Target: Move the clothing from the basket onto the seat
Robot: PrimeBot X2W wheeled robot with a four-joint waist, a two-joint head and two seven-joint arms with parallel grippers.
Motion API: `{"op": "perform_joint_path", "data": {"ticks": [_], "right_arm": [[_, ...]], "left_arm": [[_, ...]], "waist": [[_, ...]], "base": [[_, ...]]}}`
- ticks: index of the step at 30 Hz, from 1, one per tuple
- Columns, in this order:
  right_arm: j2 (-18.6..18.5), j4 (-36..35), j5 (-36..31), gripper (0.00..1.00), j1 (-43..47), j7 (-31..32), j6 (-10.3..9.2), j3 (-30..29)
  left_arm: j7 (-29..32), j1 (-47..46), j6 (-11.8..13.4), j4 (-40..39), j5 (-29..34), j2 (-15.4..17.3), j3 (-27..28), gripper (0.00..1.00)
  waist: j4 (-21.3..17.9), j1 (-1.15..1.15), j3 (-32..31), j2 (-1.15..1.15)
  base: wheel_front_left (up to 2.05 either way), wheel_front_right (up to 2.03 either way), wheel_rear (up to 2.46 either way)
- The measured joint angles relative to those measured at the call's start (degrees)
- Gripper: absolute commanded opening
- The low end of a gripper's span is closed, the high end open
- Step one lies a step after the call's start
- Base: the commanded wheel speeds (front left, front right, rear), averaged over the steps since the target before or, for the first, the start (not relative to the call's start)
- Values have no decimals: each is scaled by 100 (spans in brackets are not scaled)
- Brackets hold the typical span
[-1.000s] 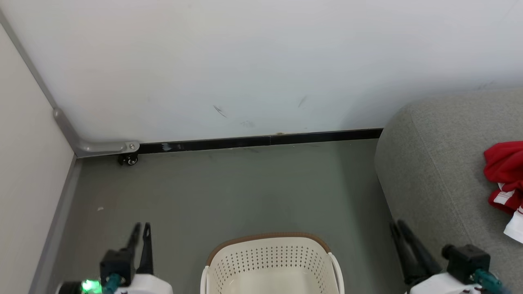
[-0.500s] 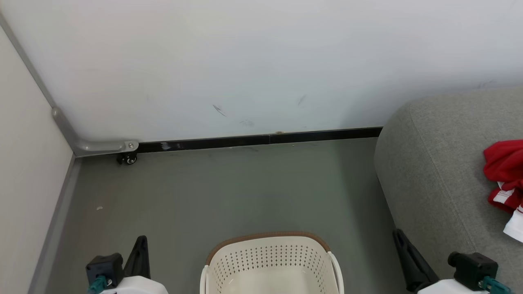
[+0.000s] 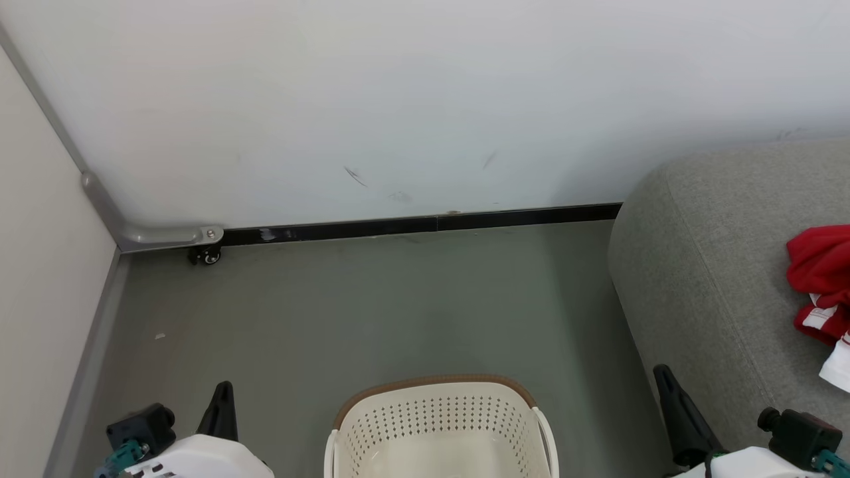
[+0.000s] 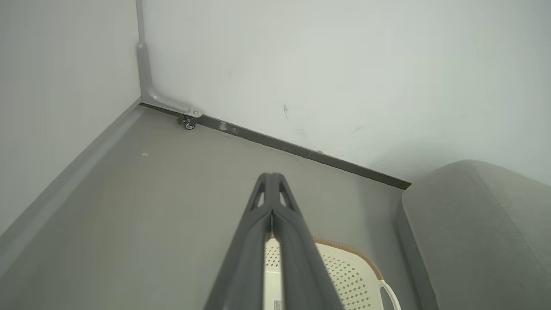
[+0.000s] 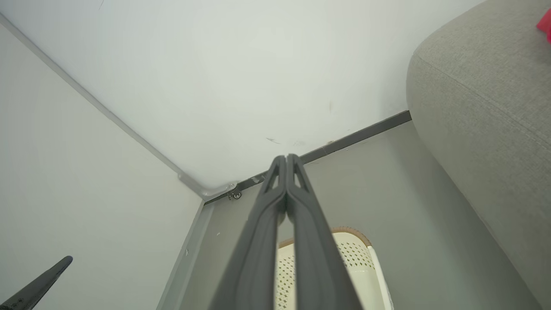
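Heaped on the large light grey woven-fabric sofa (image 3: 704, 299), at the head view's right edge: bright red, white-striped soft clothing (image 3: 820, 265). Standing on the grey floor (image 3: 365, 312) beside it: cream-white perforated plastic basket (image 3: 438, 418), brown-rimmed. Fingers pressed together, gripping nothing: left pincer (image 4: 271, 177), right pincer (image 5: 286, 158).

I'm seeing, left of the cream perforated basket (image 3: 438, 415), a white forearm shell (image 3: 199, 459) bearing tapered dark-grey fingers (image 3: 221, 413), a black box (image 3: 141, 426) and a teal cable (image 3: 121, 458).
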Motion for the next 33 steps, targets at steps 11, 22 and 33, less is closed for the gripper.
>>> {"op": "perform_joint_path", "data": {"ticks": [11, 22, 33], "right_arm": [[-24, 23, 925, 0, -126, 86, -1, -64], [-84, 91, 1863, 0, -242, 140, -1, -138], [-129, 193, 2888, 0, -411, 197, -2, -190]], "left_arm": [[254, 0, -292, -108, -824, -131, 297, 0], [456, 1, -611, -188, -1634, -272, 590, 0], [704, 1, -935, -245, -2492, -423, 909, 0]], "waist": [[-9, 54, -33, 0], [-18, 61, -44, 0], [-29, 3, 17, 0]], "base": [[0, 0, 0], [0, 0, 0], [0, 0, 0]]}}
